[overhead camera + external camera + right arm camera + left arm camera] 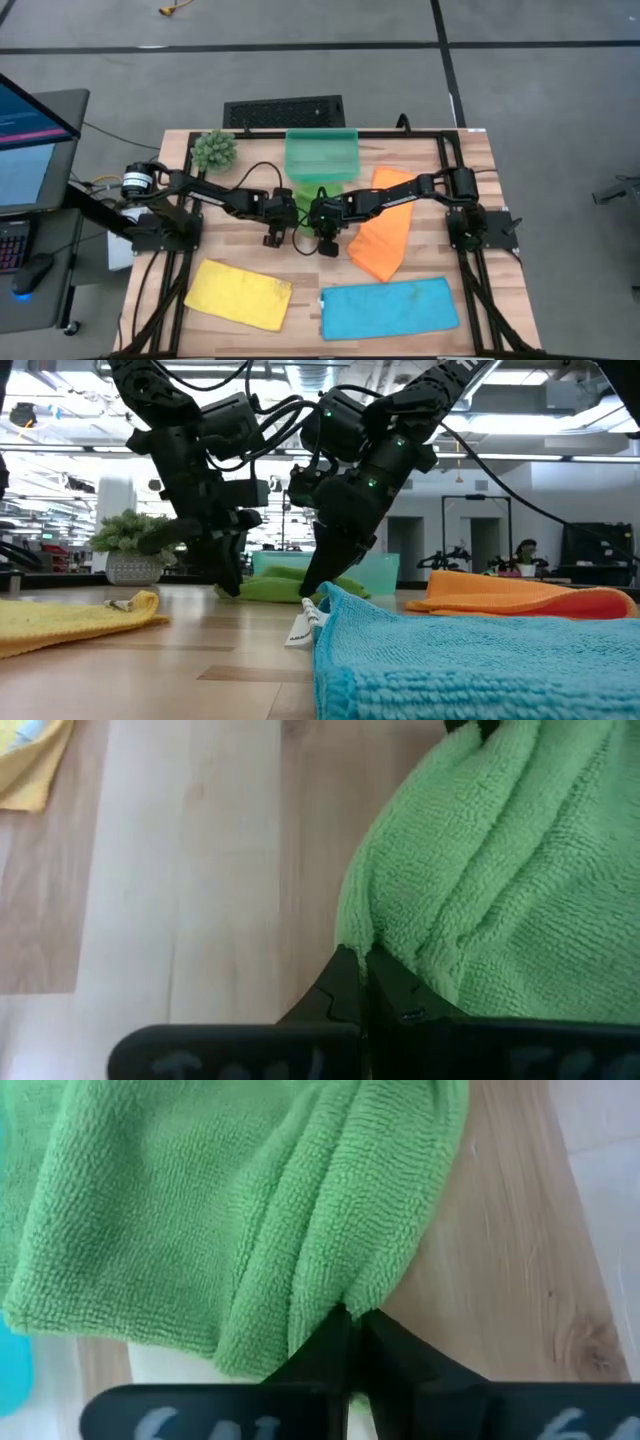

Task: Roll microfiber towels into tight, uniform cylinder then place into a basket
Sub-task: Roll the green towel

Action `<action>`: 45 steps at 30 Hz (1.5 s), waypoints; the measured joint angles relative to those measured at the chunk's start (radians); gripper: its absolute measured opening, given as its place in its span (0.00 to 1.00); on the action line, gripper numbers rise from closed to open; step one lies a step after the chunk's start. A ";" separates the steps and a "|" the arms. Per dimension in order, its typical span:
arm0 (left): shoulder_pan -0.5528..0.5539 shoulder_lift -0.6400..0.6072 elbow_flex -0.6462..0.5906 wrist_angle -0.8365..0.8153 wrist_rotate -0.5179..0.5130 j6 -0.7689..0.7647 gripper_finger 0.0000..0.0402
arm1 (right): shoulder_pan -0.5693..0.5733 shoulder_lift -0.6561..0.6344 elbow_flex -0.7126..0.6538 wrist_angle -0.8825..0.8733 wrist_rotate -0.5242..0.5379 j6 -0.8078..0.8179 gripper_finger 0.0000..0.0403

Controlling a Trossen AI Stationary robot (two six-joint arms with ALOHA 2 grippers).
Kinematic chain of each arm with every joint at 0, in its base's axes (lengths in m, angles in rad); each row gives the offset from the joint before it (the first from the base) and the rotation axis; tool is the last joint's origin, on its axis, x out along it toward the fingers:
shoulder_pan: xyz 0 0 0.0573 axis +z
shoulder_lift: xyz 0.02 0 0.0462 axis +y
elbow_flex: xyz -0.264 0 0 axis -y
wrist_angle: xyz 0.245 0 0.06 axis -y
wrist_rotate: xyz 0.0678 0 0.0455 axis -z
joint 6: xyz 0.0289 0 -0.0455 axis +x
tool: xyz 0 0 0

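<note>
green towel [303,193] lies at table centre, just at 6 o'clock of the basket [321,155]. left gripper [349,1318] and right gripper [362,960] each are clamped on its edge.

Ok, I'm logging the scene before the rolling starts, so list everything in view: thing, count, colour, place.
green towel: 1, green, mid-table in front of the basket, pinched by both claws
orange towel: 1, orange, right of centre
yellow towel: 1, yellow, near left
blue towel: 1, bright blue, near right
basket: 1, translucent teal-green, far edge, centre
plant ball: 1, spiky green, far left
table: 1, light wood
keyboard: 1, black, left of the table
monitor: 1, left of the table
left claw: 1, dark, shut on a green towel edge
right claw: 1, dark, shut on a green towel edge
</note>
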 joint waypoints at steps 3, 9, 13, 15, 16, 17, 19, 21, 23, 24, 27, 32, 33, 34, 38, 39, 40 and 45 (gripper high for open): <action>0.002 0.001 0.009 -0.018 0.023 -0.001 0.02 | 0.001 0.000 0.000 0.002 -0.011 0.000 0.02; 0.001 -0.006 0.041 -0.105 0.167 -0.046 0.01 | 0.008 0.002 0.000 0.009 -0.074 -0.001 0.02; 0.001 -0.011 0.091 -0.212 0.322 -0.091 0.00 | 0.017 0.004 0.012 0.007 -0.140 0.002 0.02; 0.001 -0.013 0.125 -0.265 0.412 -0.116 0.00 | 0.021 0.007 0.027 0.005 -0.206 0.033 0.02; 0.001 -0.014 0.144 -0.298 0.447 -0.130 0.00 | 0.025 0.009 0.036 0.003 -0.235 0.048 0.02; 0.000 -0.016 0.163 -0.331 0.479 -0.141 0.00 | 0.027 0.010 0.043 0.003 -0.259 0.061 0.02; 0.000 -0.017 0.197 -0.388 0.527 -0.157 0.00 | 0.036 0.010 0.053 0.005 -0.277 0.098 0.02; 0.000 -0.017 0.226 -0.449 0.568 -0.172 0.00 | 0.045 0.010 0.058 0.029 -0.288 0.148 0.02; 0.000 -0.018 0.246 -0.489 0.576 -0.178 0.00 | 0.055 0.010 0.061 0.048 -0.289 0.191 0.02; 0.000 -0.018 0.251 -0.504 0.575 -0.177 0.00 | 0.059 0.010 0.063 0.057 -0.287 0.210 0.02; -0.001 -0.019 0.251 -0.524 0.526 -0.176 0.00 | 0.070 0.010 0.063 0.073 -0.250 0.277 0.02; -0.002 -0.019 0.214 -0.496 0.436 -0.169 0.00 | 0.072 0.010 0.063 0.069 -0.192 0.397 0.02; -0.002 -0.018 0.202 -0.481 0.430 -0.162 0.00 | 0.070 0.010 0.063 0.067 -0.192 0.413 0.02; -0.002 -0.018 0.193 -0.469 0.429 -0.158 0.00 | 0.068 0.011 0.063 0.067 -0.193 0.422 0.02; 0.002 -0.018 0.173 -0.421 0.388 -0.157 0.00 | 0.062 0.011 0.063 0.074 -0.238 0.427 0.02; 0.006 -0.018 0.167 -0.399 0.374 -0.155 0.00 | 0.060 0.011 0.066 0.069 -0.257 0.427 0.02; 0.013 -0.018 0.162 -0.384 0.364 -0.150 0.00 | 0.059 0.011 0.069 0.069 -0.271 0.428 0.02; 0.061 -0.018 0.133 -0.331 0.346 -0.153 0.00 | 0.034 0.011 0.069 0.062 -0.309 0.466 0.02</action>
